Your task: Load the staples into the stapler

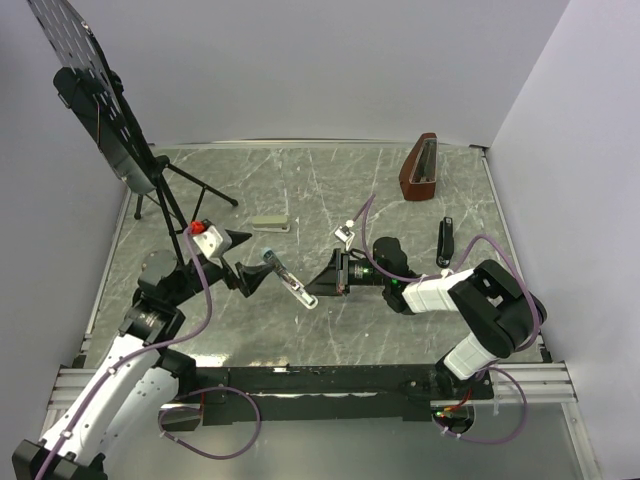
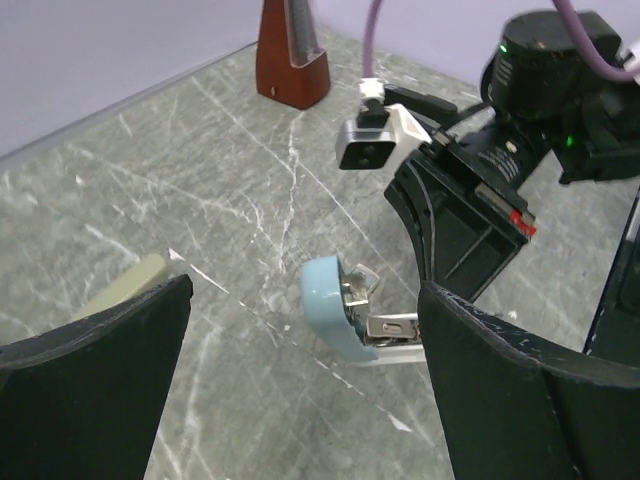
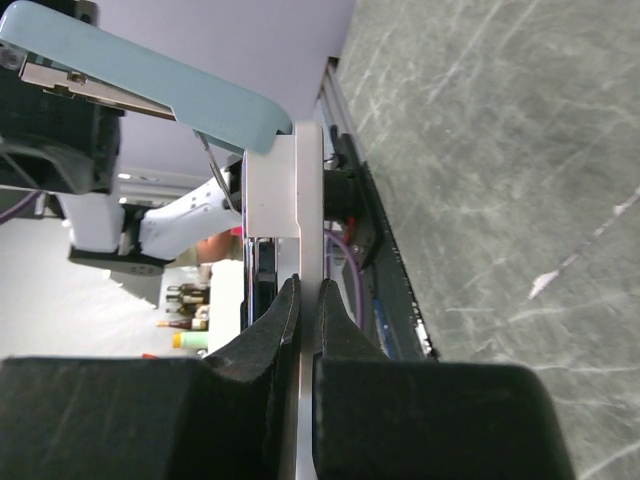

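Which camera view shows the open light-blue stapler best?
Left wrist: the light-blue stapler sits central, with the metal inside visible. Top external shows it small; right wrist shows it only edge-on, close up.

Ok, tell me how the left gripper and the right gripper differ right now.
The left gripper stands wide open and holds nothing; the right gripper is shut on the white base of the light-blue stapler. The left gripper faces the stapler's blue end, apart from it; the right gripper touches it, pinching. Both have black fingers and point at the stapler from opposite sides.
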Available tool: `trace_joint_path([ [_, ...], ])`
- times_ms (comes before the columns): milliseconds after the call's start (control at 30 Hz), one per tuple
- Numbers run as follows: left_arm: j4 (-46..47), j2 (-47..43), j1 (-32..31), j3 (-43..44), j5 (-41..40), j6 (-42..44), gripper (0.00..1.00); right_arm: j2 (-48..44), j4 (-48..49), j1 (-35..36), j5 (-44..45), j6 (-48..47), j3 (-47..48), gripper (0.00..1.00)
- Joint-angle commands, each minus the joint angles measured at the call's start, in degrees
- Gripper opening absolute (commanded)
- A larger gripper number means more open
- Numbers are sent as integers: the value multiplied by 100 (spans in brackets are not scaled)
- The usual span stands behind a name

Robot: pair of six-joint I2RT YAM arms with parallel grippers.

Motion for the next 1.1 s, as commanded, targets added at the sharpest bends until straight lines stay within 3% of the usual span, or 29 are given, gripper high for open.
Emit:
trace_joint_path([
  [0,10,-318,-25,5,579,793,99,-15,785,-41,-291,215,66,0],
  [233,-938,-618,-17,171,1440,1989,99,-191,470,-41,-642,-57,180,0],
  [500,-1976,225,36,839,2354,3070,99,-498,92,-103,-950,-373,189,0],
  [767,-2065,788,379,1226,3303,3386,98,-587,-59,-112,-1170,-488,242,0],
  [967,-2882,1403,405,1674,3936,4150,91,-578,-32,-138,-1240,-444,268,0],
  [1067,-3462,1702,396,1930,4192,4722,83,-604,-155,-129,-1240,-505,303,0],
])
